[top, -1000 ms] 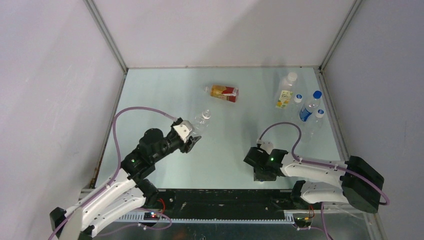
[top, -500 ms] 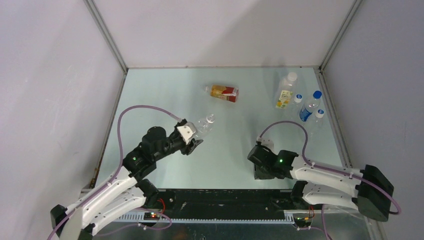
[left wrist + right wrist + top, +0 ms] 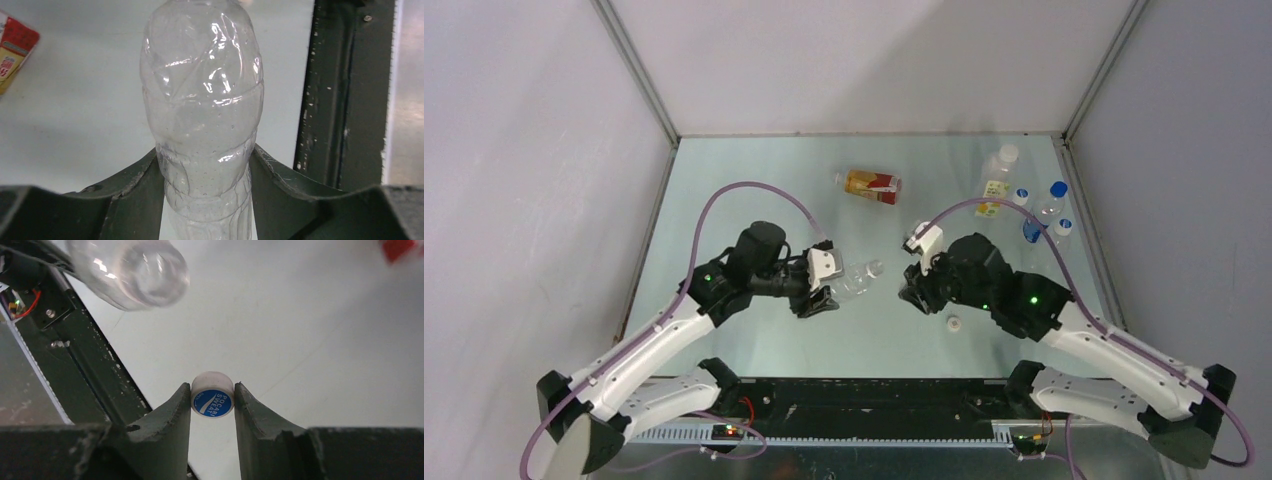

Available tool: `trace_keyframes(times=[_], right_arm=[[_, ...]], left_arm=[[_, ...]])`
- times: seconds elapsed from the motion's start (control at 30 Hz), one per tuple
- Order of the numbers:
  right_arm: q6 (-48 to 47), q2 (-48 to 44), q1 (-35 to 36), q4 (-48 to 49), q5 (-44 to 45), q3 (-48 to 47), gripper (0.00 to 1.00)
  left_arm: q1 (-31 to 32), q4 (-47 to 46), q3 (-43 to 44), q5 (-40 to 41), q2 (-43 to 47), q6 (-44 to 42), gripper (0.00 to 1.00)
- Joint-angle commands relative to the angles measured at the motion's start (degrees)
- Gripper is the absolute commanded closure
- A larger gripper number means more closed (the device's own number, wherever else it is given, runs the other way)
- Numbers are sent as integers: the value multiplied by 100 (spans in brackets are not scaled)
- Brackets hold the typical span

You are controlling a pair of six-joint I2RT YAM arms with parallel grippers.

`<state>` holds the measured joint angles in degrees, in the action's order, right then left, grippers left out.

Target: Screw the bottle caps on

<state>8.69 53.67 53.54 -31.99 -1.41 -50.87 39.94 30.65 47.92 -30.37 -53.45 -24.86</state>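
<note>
My left gripper (image 3: pixel 822 295) is shut on a clear unlabelled bottle (image 3: pixel 856 279), held off the table on its side with its neck pointing right. In the left wrist view the bottle (image 3: pixel 202 110) sits squeezed between both fingers of that gripper (image 3: pixel 205 167). My right gripper (image 3: pixel 912 290) is shut on a blue-topped white cap (image 3: pixel 212 396), just right of the bottle's open mouth (image 3: pixel 129 271). A small white cap (image 3: pixel 953 322) lies on the table below the right wrist. The amber bottle with a red-orange label (image 3: pixel 872 185) lies on its side at the back centre.
A yellow-labelled clear bottle (image 3: pixel 996 182) and a blue-labelled bottle (image 3: pixel 1042 216) stand at the back right, with blue caps (image 3: pixel 1064 227) beside them. The dark front rail (image 3: pixel 874 395) runs along the near edge. Walls enclose the table on three sides.
The left arm has swung the clear bottle right toward the centre. The right arm has risen from the front of the table and moved left-back to the bottle's mouth, uncovering the white cap.
</note>
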Motion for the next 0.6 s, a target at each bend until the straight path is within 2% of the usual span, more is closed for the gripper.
trace_keyframes(times=[0.0, 0.1, 0.23, 0.3, 0.4, 0.57], right_arm=[[-2712, -493, -349, 455, -1229, -308, 96], [-3830, -760, -740, 638, -2174, -295, 97], [-4529, -868, -1403, 980, -3448, -296, 98], [-4714, -811, -1707, 1181, -4063, -300, 98], [-4802, -709, -1789, 1463, -4653, -300, 97], [-4742, -553, -1788, 1931, -5285, -300, 97]], left_arm=[[-31, 698, 516, -597, -103, -426, 69], [-28, 762, 617, -661, -121, -431, 69], [-18, 885, 737, -854, -195, -487, 69], [-8, 995, 790, -901, -264, -524, 69], [51, 1135, 925, -960, -353, -578, 70], [178, 1306, 1074, -853, -399, -685, 70]])
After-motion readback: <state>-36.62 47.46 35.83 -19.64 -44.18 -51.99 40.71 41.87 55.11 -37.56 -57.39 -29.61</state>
